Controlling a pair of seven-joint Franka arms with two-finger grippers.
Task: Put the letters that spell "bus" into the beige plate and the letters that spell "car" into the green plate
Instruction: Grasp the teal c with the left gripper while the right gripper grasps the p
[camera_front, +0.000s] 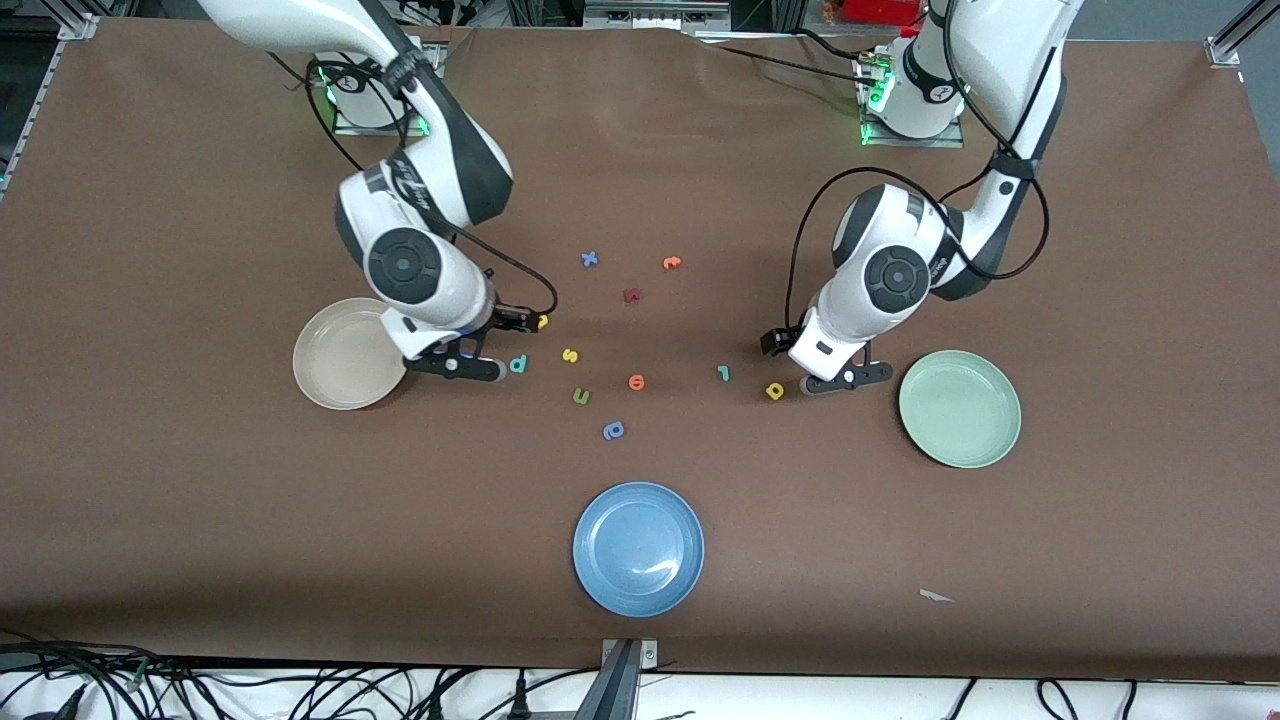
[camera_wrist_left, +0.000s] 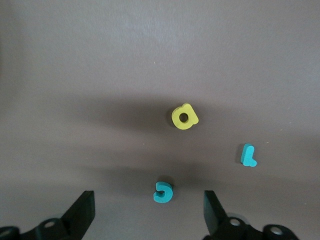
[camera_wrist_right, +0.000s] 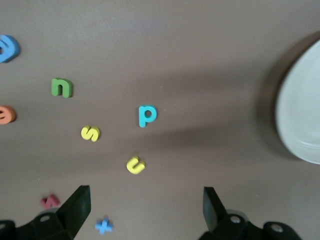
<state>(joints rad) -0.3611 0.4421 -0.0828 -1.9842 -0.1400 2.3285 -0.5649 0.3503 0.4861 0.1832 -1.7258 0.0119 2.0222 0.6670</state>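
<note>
Letters for both words lie loose on the table (camera_front: 200, 520) for you, and both plates are bare. Your right gripper (camera_wrist_right: 142, 207) hangs wide open and holding nothing over the yellow c (camera_wrist_right: 135, 165), with the teal b (camera_wrist_right: 146, 115) and yellow s (camera_wrist_right: 90, 133) near it; the beige plate (camera_front: 345, 353) sits just beside that arm, toward its end of the table. Your left gripper (camera_wrist_left: 149, 212) is also spread wide and holding nothing, over the teal 5 (camera_wrist_left: 163, 192), with the yellow a (camera_wrist_left: 184, 116) and thin teal r (camera_wrist_left: 248, 155) close by. You see the green plate (camera_front: 959, 408) near that arm's hand.
</note>
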